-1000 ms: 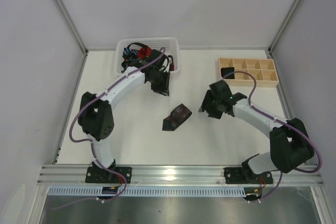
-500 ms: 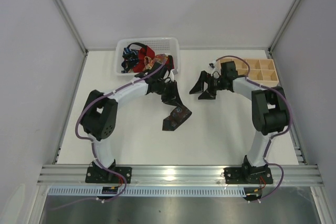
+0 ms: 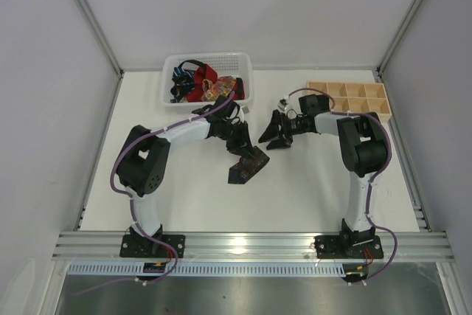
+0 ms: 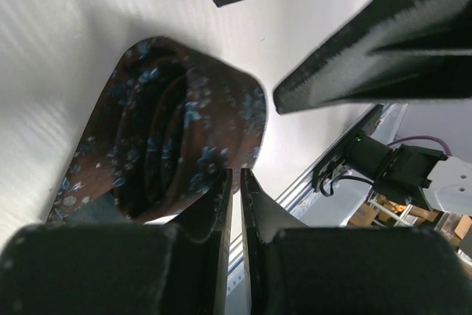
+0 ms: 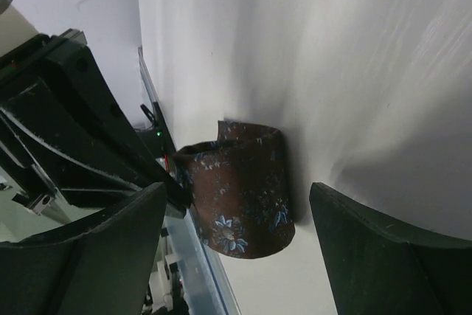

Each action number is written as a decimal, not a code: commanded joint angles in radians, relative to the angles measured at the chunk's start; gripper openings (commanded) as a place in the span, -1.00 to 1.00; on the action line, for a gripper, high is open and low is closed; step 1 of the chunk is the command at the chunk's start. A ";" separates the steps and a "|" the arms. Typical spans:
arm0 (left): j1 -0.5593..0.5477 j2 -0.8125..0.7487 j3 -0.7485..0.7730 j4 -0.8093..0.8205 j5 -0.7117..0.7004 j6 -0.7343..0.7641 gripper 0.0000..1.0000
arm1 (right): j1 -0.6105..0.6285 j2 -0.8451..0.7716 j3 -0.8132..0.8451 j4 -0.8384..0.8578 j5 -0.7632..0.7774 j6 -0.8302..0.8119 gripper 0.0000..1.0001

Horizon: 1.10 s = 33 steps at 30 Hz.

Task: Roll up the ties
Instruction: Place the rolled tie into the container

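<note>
Brown-black fabric sprigged with small blue flowers made up the tie (image 4: pixel 169 142) being worked on. It lay on the white table (image 3: pixel 184 197) between the two arms, near the middle. Most of it was wound into a loose coil, layer inside layer, while a flat stretch ending in the pointed tip trailed off toward the near left.

The left gripper (image 4: pixel 234 182) sat at the coil's outer rim with its jaws drawn nearly together, only a thin slit between them. Whether they pinched the outer layer could not be told. The right gripper (image 3: pixel 276 132) faced the coil from the other side. Its fingers (image 5: pixel 88 248) were spread wide and stood clear of the fabric.

Judged from this, the current roll was close to finished but not yet tidy or put anywhere. A heap of ties (image 3: pixel 203 86), red, blue and orange-patterned, sat tangled in the white mesh basket (image 3: pixel 214 55) at the far edge, none of them rolled. The pale wooden tray (image 3: pixel 369 118) lay at the far right, its left end hidden by the right arm. Most of the job remained.
</note>
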 commanded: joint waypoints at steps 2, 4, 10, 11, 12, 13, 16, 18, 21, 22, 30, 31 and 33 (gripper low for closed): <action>-0.008 -0.025 -0.043 -0.001 -0.003 0.024 -0.74 | 0.026 -0.020 -0.048 0.033 -0.026 -0.019 0.70; -0.007 -0.033 -0.060 -0.014 -0.015 0.037 -0.75 | 0.033 -0.011 -0.054 0.033 -0.023 -0.026 0.69; -0.004 -0.046 -0.091 -0.028 -0.032 0.060 -0.76 | 0.052 -0.011 -0.101 0.081 -0.037 0.020 0.66; -0.005 -0.054 -0.096 -0.028 -0.034 0.062 -0.76 | 0.057 -0.020 -0.111 0.103 -0.039 0.030 0.66; -0.004 -0.057 -0.103 -0.029 -0.037 0.065 -0.76 | 0.066 -0.023 -0.123 0.122 -0.040 0.042 0.66; -0.005 -0.059 -0.106 -0.032 -0.038 0.070 -0.76 | 0.071 -0.028 -0.144 0.143 -0.045 0.074 0.66; 0.003 -0.065 -0.123 -0.037 -0.040 0.080 -0.76 | 0.100 -0.034 -0.161 0.194 -0.043 0.091 0.64; 0.009 -0.073 -0.136 -0.041 -0.043 0.087 -0.76 | 0.117 -0.046 -0.172 0.203 -0.043 0.106 0.64; 0.018 -0.080 -0.148 -0.046 -0.040 0.102 -0.77 | 0.141 -0.066 -0.204 0.251 -0.026 0.142 0.64; 0.018 -0.079 -0.152 -0.047 -0.040 0.110 -0.77 | 0.151 -0.069 -0.209 0.271 -0.011 0.148 0.64; 0.038 -0.070 -0.168 -0.037 -0.037 0.123 -0.77 | 0.141 0.006 -0.053 0.052 -0.032 -0.028 0.60; 0.038 -0.065 -0.168 -0.035 -0.037 0.123 -0.78 | 0.144 0.024 -0.034 -0.005 -0.049 -0.050 0.59; 0.039 -0.063 -0.172 -0.031 -0.032 0.125 -0.78 | 0.154 0.033 -0.003 -0.054 -0.055 -0.096 0.57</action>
